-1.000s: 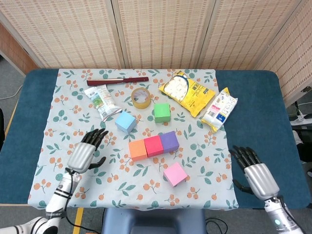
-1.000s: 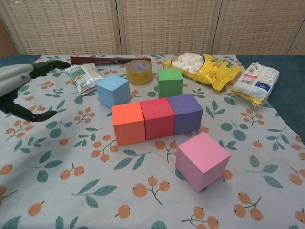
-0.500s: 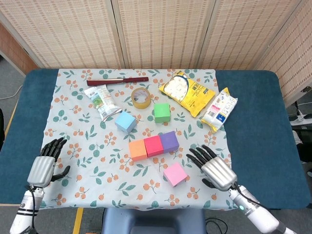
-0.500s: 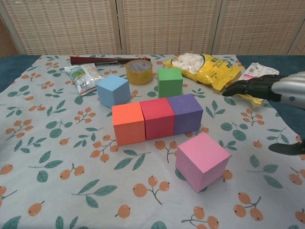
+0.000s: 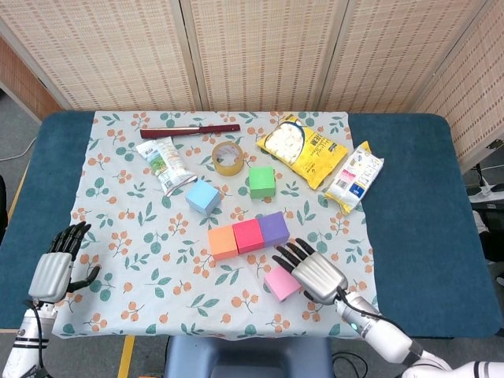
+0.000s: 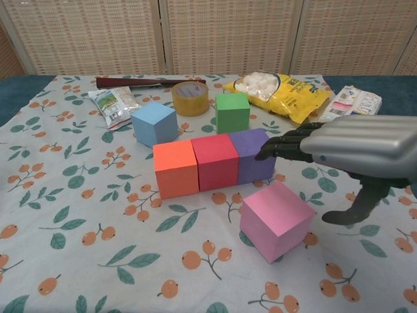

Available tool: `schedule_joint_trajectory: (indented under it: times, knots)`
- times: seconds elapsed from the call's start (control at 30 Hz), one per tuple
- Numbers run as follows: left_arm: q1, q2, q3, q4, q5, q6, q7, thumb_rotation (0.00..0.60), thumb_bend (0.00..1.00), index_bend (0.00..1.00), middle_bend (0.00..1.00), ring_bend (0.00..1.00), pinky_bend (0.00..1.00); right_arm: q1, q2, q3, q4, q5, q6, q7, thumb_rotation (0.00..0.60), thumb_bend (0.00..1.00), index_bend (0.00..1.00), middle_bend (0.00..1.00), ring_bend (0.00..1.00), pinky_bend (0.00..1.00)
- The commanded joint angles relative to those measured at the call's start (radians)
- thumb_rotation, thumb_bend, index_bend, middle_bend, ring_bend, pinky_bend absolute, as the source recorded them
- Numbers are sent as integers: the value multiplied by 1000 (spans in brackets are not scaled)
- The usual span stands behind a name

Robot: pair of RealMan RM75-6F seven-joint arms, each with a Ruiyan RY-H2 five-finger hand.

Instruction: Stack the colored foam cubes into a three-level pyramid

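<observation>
Left hand: our left hand (image 5: 53,272) has pulled back off the cloth to the near-left table edge since a second ago — fingers apart, holding nothing, out of the chest view.
Base row: orange cube (image 5: 222,242), red cube (image 5: 247,235) and purple cube (image 5: 273,227) sit touching in a line, unmoved; we judge level one done.
Loose cubes: blue cube (image 5: 203,197) and green cube (image 5: 261,181) wait behind the row, unchanged.
Pink cube: the pink cube (image 6: 276,220) lies just in front of the row's right end.
Right hand: our right hand (image 6: 355,151) has swept in from the right edge and now hovers over the pink cube, fingers spread, thumb down beside it — we read this as the reach for level two.
Hidden: in the head view the hand covers part of the pink cube; whether the thumb touches it we cannot tell.
</observation>
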Motion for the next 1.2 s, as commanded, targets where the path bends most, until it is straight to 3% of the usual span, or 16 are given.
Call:
schedule_joint_trajectory:
  times: [0.03,0.17,0.57,0.67,0.77,0.93,1.1,1.2]
  knots:
    - [6,3,0,8,7,-4,-15,600,326,0,24,23,99,80,-71,-23,-4,146,19,-110,600,179,0,0,0,0]
    - [11,9,-6,13,16,-1,-30,600,326,0,23,21,97,121,-117,-46,12,222,46,-143,600,180,0,0,0,0]
    - [13,14,-20,19,22,-21,-48,600,323,0,23,22,98,182,-196,-90,55,312,136,-155,600,180,19,0,0,0]
    - [14,15,-22,20,22,-24,-50,600,323,0,23,22,97,186,-204,-94,65,311,161,-146,600,179,137,43,0,14]
    - [15,15,-26,20,22,-26,-49,600,322,0,23,22,97,181,-217,-95,73,299,196,-130,600,179,310,201,15,114]
    - [18,16,-28,19,26,-26,-48,600,322,0,23,22,97,175,-210,-104,69,265,224,-103,600,179,549,375,175,242]
    - [19,19,-28,14,31,-28,-44,600,323,0,22,22,97,165,-159,-100,5,213,263,-70,600,180,592,404,215,246]
    - [18,20,-28,12,37,-31,-42,600,323,0,22,22,97,162,-117,-71,-54,196,292,-38,600,179,596,408,215,246]
